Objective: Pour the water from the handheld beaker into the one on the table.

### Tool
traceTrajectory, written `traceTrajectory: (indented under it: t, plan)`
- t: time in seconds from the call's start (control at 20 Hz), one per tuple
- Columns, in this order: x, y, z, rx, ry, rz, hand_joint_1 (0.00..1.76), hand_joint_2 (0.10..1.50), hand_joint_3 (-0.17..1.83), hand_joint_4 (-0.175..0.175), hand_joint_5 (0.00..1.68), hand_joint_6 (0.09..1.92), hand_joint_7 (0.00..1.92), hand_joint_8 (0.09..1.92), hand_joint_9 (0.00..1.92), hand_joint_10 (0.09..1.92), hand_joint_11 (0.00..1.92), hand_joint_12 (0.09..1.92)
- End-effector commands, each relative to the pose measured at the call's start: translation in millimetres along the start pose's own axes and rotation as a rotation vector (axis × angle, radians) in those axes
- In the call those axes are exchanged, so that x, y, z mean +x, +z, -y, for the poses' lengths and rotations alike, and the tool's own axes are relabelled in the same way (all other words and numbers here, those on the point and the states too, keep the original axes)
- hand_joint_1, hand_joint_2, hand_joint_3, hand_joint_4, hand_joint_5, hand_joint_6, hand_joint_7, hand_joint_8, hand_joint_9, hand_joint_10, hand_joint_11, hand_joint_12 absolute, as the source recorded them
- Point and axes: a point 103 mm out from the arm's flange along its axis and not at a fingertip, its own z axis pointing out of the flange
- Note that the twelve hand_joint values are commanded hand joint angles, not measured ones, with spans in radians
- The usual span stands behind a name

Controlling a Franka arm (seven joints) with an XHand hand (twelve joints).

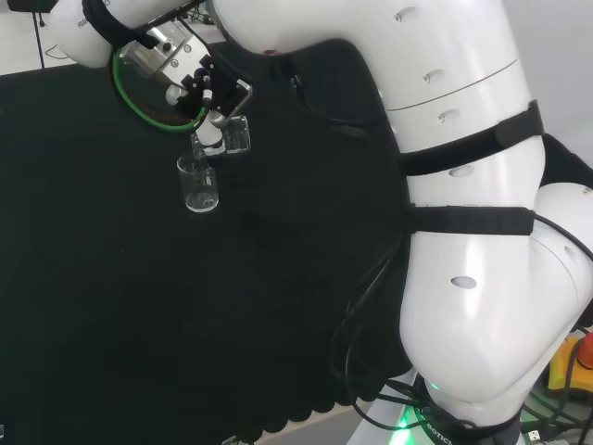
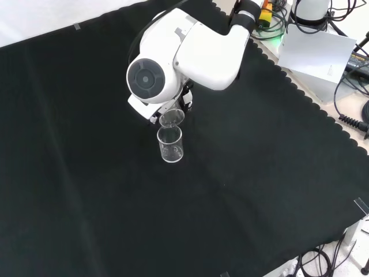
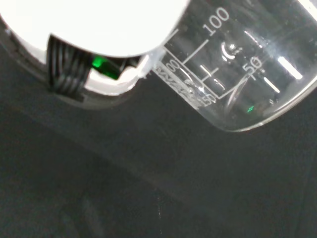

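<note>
Above the black cloth (image 2: 259, 173), the hand's fingers (image 1: 215, 130) grasp the tilted beaker (image 1: 233, 137) just over the standing beaker (image 1: 198, 183).

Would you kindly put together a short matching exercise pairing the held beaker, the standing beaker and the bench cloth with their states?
Things:
1. handheld beaker
2. beaker on the table
3. cloth
4. hand

States:
a. black, covering the bench
b. upright on the cloth
c. tilted, raised above the other beaker
d. curled round a beaker

Pairs: 1-c, 2-b, 3-a, 4-d
</note>
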Motion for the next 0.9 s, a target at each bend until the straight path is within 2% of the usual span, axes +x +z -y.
traceTrajectory:
  t: [0.05, 0.9]
  plan:
    - [0.6, -1.3, -0.3, 0.014, -0.001, 0.007, 1.15, 0.64, 0.76, 0.042, 1.20, 0.85, 1.43, 0.79, 1.29, 0.69, 1.16, 0.87]
    - [3.7, -12.6, 0.5, 0.039, 0.000, 0.034, 1.15, 0.64, 0.76, 0.039, 1.20, 0.86, 1.43, 0.80, 1.29, 0.70, 1.16, 0.87]
